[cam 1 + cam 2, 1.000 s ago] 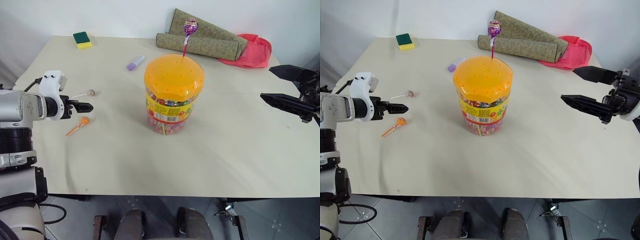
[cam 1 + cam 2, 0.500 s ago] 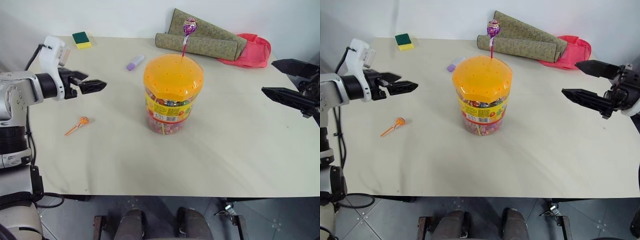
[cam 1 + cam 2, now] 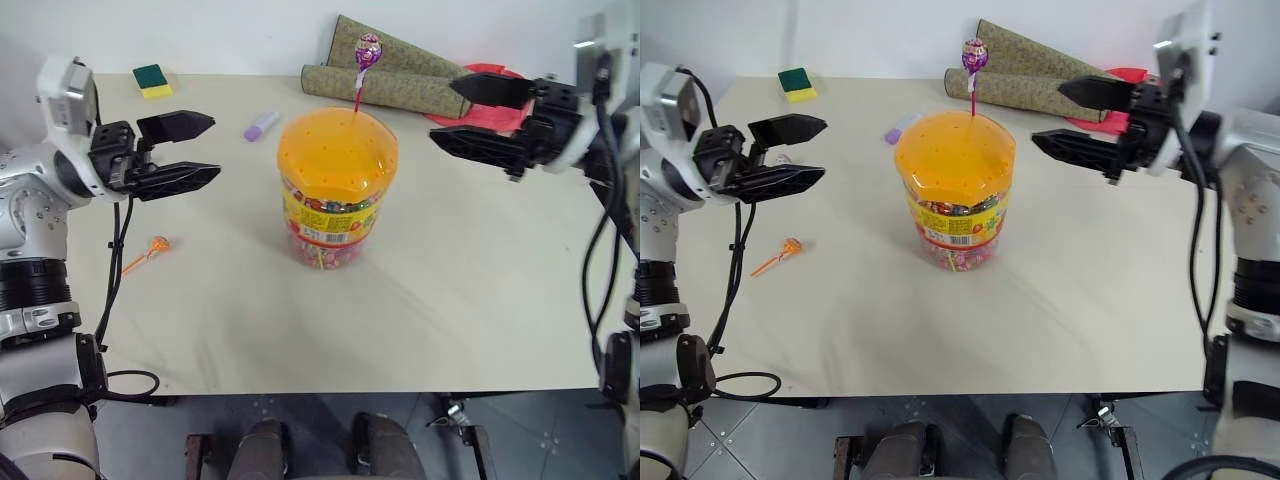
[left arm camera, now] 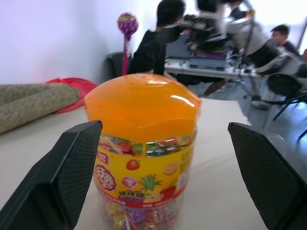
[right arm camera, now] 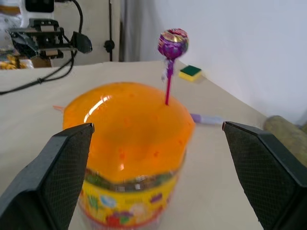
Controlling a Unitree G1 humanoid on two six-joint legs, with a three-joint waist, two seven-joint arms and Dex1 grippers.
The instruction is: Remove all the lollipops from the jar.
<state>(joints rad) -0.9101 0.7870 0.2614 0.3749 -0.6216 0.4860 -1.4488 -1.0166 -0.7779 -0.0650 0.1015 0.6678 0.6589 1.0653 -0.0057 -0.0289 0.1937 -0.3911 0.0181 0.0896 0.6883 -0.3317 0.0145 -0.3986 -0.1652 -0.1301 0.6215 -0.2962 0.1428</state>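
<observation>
Both my grippers raised on either side of the jar, empty.

My left gripper (image 3: 195, 150) and right gripper (image 3: 470, 115) hang above the table (image 3: 450, 300) with fingers spread wide, each pointing toward the jar (image 3: 337, 190), which stands upright mid-table. The purple lollipop (image 3: 367, 50) sticks upright out of the orange lid's far edge. The orange lollipop (image 3: 155, 246) lies on the table below my left gripper, well apart from the jar.

a cream table (image 3: 480, 300) against a white wall (image 3: 250, 30), grey tiled floor (image 3: 530, 440) below.
</observation>
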